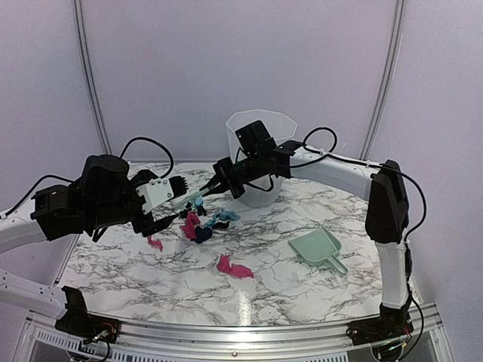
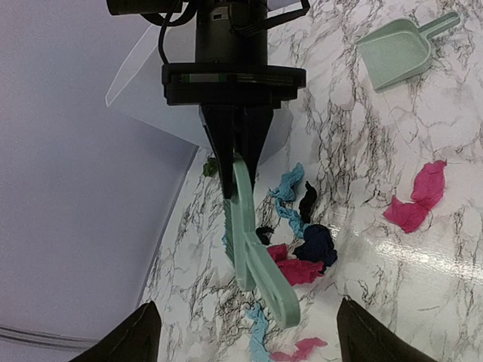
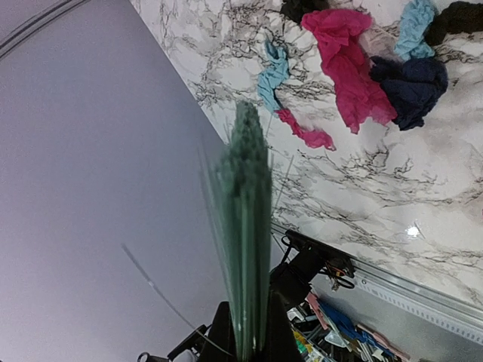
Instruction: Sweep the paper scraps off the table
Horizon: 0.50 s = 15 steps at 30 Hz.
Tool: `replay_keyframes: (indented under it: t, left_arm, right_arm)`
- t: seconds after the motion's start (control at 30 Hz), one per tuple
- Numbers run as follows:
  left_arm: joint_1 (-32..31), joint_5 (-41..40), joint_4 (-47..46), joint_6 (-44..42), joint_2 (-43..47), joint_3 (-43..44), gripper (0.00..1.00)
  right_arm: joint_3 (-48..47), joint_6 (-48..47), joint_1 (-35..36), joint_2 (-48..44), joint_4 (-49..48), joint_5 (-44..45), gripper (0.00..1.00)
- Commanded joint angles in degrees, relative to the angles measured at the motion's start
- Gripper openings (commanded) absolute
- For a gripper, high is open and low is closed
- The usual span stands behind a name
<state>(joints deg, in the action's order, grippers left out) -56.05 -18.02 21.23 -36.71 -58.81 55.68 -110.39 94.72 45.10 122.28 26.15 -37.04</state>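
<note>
- Paper scraps (image 1: 202, 226) lie mostly in a loose cluster near the middle of the table (image 1: 136, 279): magenta, light blue, navy and black bits, touching or just beside one another.
- One pink scrap (image 1: 234, 268) lies alone nearer the front rail, apart from the cluster. Another small pink bit (image 1: 155, 243) lies off to the cluster's left, under the left arm.
- In the left wrist view, the navy wad (image 2: 317, 245) touches a magenta piece (image 2: 298, 270). A light blue strip (image 2: 287, 188) and a black bit (image 2: 308, 200) lie just behind them.
- The mint-green brush (image 2: 253, 249) stretches over the left side of the cluster. It is held clear of the marble.
- The right gripper (image 2: 240, 154) is clamped on one end of the brush, with the fingers pressed against both flat sides. The other end, which has an oval hole, points towards the left arm.
- The left gripper (image 2: 251, 338) hangs just beyond that free end. Its two dark fingertips (image 2: 143, 335) are spread wide and grip nothing.
- A mint-green dustpan (image 1: 317, 247) lies flat on the right side of the table, well away from the scraps, with its handle pointing towards the front right.
- A clear plastic bin (image 1: 260, 136) stands upright at the far edge, behind the right arm's wrist.
</note>
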Motion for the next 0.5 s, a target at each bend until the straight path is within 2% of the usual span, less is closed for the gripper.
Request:
replay_keyframes:
  t: [0.0,0.13,0.47]
  left_arm:
    - [-0.2,4.0,-2.3,-0.4,0.1,-0.4,0.84]
    - [-0.2,4.3,-2.3,0.7,-1.8,-0.9,0.79]
    - [-0.1,-1.8,-9.0,1.3,-7.0,-1.1,0.58]
  right_arm:
    - [-0.6,3.5,0.2,-3.9,-3.3,0.1,0.0]
    - [-0.7,4.1,0.2,-4.6,-2.4,1.0,0.0]
    - [-0.3,2.4,0.2,-6.1,2.2,4.0,0.0]
